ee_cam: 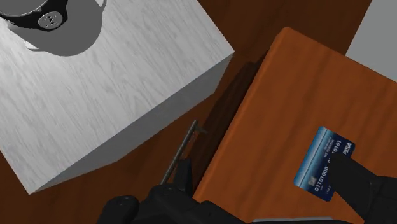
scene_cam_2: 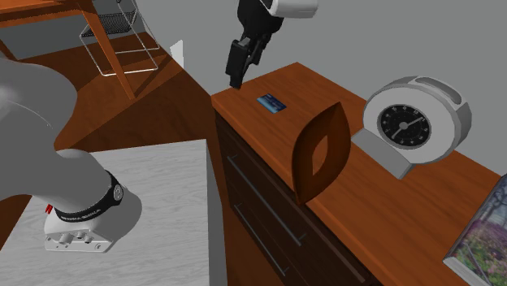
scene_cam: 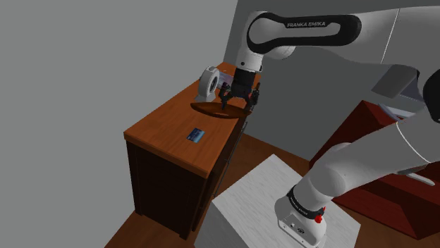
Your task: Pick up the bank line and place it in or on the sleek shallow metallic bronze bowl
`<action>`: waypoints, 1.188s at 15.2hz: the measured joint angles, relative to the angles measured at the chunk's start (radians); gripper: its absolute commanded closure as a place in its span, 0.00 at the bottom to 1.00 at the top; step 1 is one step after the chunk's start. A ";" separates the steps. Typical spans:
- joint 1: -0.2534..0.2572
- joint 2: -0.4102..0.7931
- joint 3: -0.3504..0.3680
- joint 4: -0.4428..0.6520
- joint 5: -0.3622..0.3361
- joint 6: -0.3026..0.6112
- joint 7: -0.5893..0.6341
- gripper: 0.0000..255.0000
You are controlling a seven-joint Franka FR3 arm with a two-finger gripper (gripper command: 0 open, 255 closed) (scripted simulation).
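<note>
The approach is in hand: the hand (scene_cam_2: 236, 80), fingers wide apart and empty, hovers near the blue bank card (scene_cam_2: 274, 102) lying flat on the desk (scene_cam_2: 390, 203), apart from the brown bowl (scene_cam_2: 321, 154), so it likely must next centre over the card and descend.

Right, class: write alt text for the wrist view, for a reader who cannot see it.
A blue bank card lies flat on a brown cabinet top, with one finger of the open black gripper in front of its corner. Beside the cabinet is the pale box stand with the robot's base.
</note>
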 measured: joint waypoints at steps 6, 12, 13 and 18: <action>0.008 0.193 0.042 0.039 0.143 0.117 0.205 0.00; 0.018 0.398 0.058 0.104 0.282 0.235 0.358 0.00; 0.022 0.415 0.063 0.102 0.298 0.255 0.371 0.00; 0.040 0.458 0.079 0.081 0.328 0.325 0.374 0.00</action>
